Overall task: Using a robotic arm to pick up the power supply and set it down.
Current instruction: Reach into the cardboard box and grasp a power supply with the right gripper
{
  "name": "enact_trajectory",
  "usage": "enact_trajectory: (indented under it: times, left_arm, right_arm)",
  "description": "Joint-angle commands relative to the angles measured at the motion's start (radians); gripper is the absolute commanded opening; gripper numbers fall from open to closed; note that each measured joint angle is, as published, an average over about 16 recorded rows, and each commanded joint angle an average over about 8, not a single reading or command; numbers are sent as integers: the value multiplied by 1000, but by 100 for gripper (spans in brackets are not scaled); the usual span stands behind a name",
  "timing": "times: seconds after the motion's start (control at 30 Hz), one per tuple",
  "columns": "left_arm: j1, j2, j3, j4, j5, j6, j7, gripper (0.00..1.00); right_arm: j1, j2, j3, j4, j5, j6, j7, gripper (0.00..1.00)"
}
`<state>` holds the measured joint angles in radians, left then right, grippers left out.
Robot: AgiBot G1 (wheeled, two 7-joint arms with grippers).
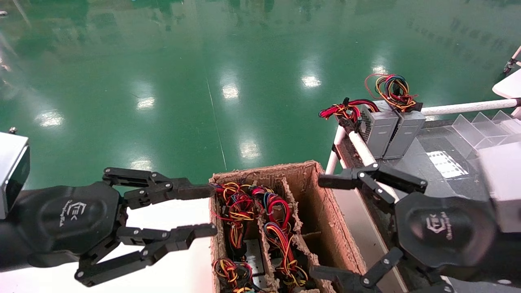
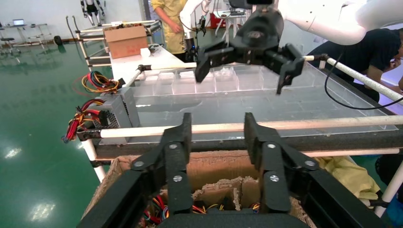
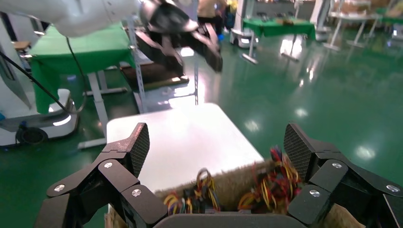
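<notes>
Factory hall, glossy green floor (image 1: 203, 61), workbenches (image 3: 275, 26)

Grey table top (image 1: 423, 162) on white-pipe frame (image 1: 468, 108) carries two upright grey power supply units (image 1: 390, 128) and clear plastic dividers (image 1: 484, 128); cardboard box (image 1: 309, 191) just beside it.

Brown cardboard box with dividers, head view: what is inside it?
The brown cardboard box holds bundles of red, yellow and black wires in its left slots; grey metal shows below. The right slot looks empty; deeper contents are hidden.
</notes>
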<state>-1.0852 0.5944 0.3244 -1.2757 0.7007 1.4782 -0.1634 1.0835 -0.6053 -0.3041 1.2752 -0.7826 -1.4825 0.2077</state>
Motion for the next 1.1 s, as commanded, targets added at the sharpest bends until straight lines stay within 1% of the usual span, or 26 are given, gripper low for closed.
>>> enact_trajectory:
  times: [0.03,0.2,0.43,0.47,0.7,0.73,0.9,1.1]
  left_arm:
    - [0,0,0,0,0,0,0,100]
    - [0,0,0,0,0,0,0,100]
    - [0,0,0,0,0,0,0,100]
    - [0,0,0,0,0,0,0,100]
    - [0,0,1,0,0,0,0,100]
    - [0,0,1,0,0,0,0,100]
    - [0,0,1,0,0,0,0,100]
    - [0,0,1,0,-1,0,1,100]
  right_arm:
    - [2,3,-6,-3,-14,6,6,100]
    - [15,4,-48,5,-82,2,46,100]
    - [49,-30,-133,4,-188,-46,104,99]
    - [53,-39,-146,5,-206,-52,105,89]
    - [66,-90,-227,26,-327,-63,74,2]
    - [65,-95,-234,27,-339,-61,71,0]
    - [60,-114,-258,19,-374,-44,62,0]
    - [49,-131,-265,6,-396,-12,48,0]
